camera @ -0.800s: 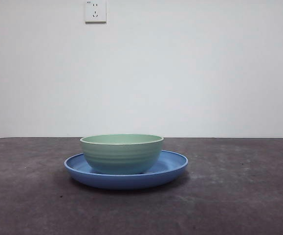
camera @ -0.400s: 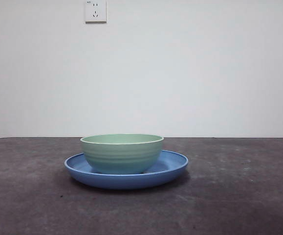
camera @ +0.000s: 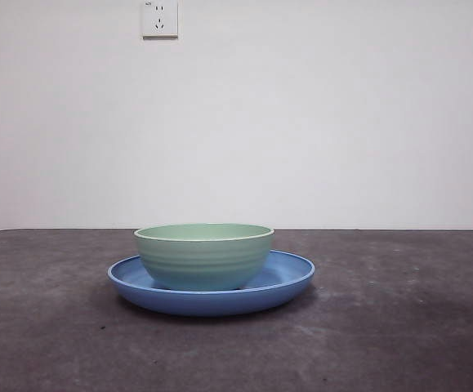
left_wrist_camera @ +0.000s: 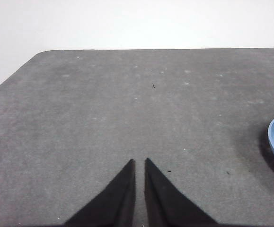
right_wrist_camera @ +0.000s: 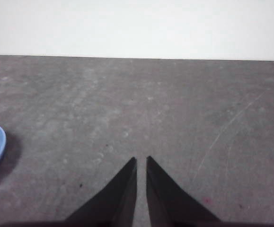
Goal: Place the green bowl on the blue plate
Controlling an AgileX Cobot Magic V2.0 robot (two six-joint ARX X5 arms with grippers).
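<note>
The green bowl [camera: 203, 256] sits upright inside the blue plate [camera: 289, 273]. The left gripper [left_wrist_camera: 139, 163] and right gripper [right_wrist_camera: 141, 161] both have jaws closed, empty.

Left gripper [left_wrist_camera: 139, 163]: two matte black jaws, each a flat wedge, broad at the base and tapering to a sharp tip, straight inner edges. Right gripper [right_wrist_camera: 141, 161]: same build, same matte black, same pointed wedge profile. No cables, screws, markings or labels show on either pair. Neither arm's body appears in the front view.
</note>
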